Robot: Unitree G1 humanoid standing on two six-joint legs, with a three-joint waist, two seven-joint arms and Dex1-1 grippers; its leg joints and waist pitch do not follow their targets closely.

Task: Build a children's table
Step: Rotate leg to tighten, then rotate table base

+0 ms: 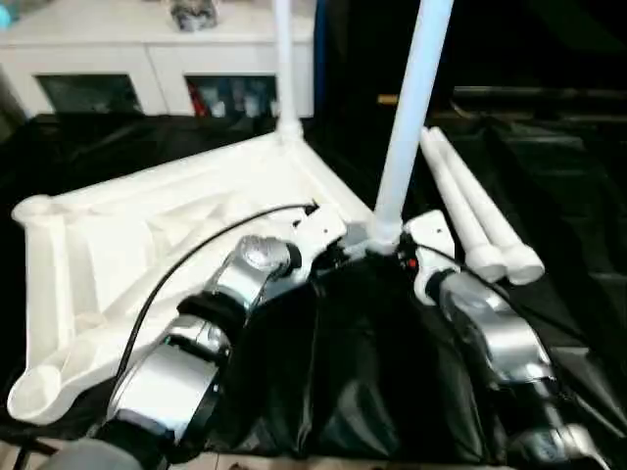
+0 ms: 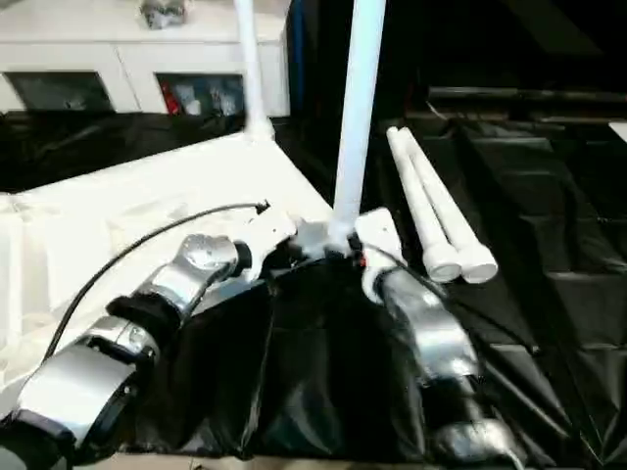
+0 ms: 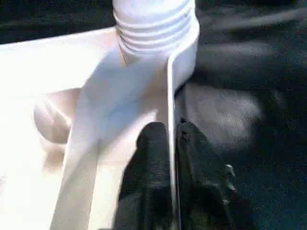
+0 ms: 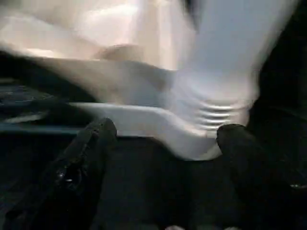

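The children's table's white tabletop (image 1: 167, 225) lies upside down on black sheeting, ribs up. One white leg (image 1: 284, 59) stands in its far corner socket. A second leg (image 1: 407, 108) stands in the near right corner, and its threaded base (image 3: 153, 28) sits in that socket. Two loose legs (image 1: 475, 211) lie side by side to the right. My left gripper (image 3: 171, 139) is shut on the tabletop's thin rim (image 3: 169, 96), just below that corner. My right gripper (image 4: 167, 129) is open, its fingers (image 4: 91, 143) spread wide on either side of the same corner and leg base (image 4: 220, 115), touching neither.
A white cabinet (image 1: 147, 49) with glass doors stands along the back. Black sheeting (image 1: 362, 362) covers the surface under and around the tabletop. A black cable (image 1: 196, 245) arcs over my left forearm.
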